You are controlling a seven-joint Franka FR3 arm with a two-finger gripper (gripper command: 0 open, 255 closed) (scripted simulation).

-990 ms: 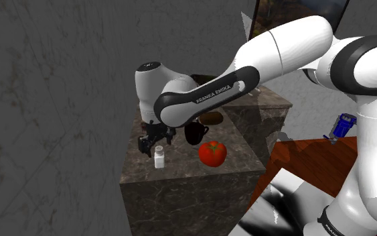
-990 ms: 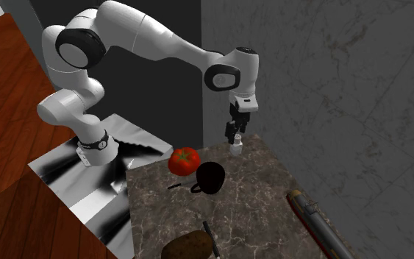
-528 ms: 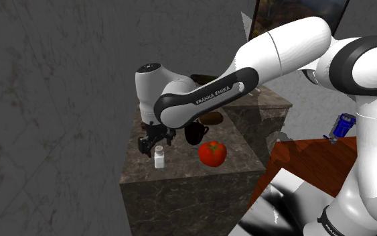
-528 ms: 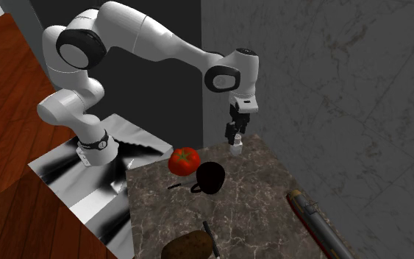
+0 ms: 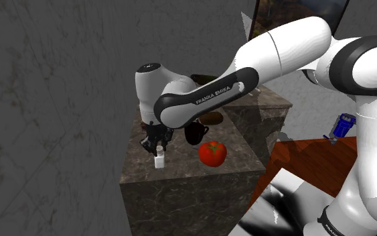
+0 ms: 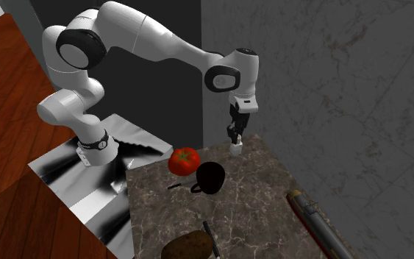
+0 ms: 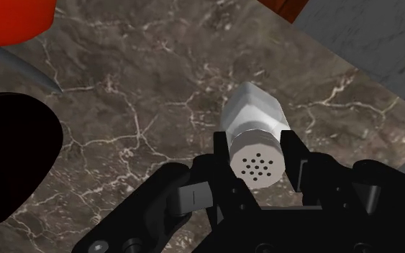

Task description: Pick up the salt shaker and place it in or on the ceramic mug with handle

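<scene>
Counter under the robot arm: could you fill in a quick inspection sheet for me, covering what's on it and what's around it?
Surface: dark veined stone counter.
Job's things: white salt shaker standing on the counter near the wall; black mug upright, apart from it.
Clutter: red tomato beside the mug; brown potato-like lump at the bottom edge of the second exterior view.
Pincer: pincer shut on the salt shaker's holed cap, one finger on each side.
Cables: nothing seen.
Surroundings: grey veined wall behind the counter; reddish wooden floor.
</scene>
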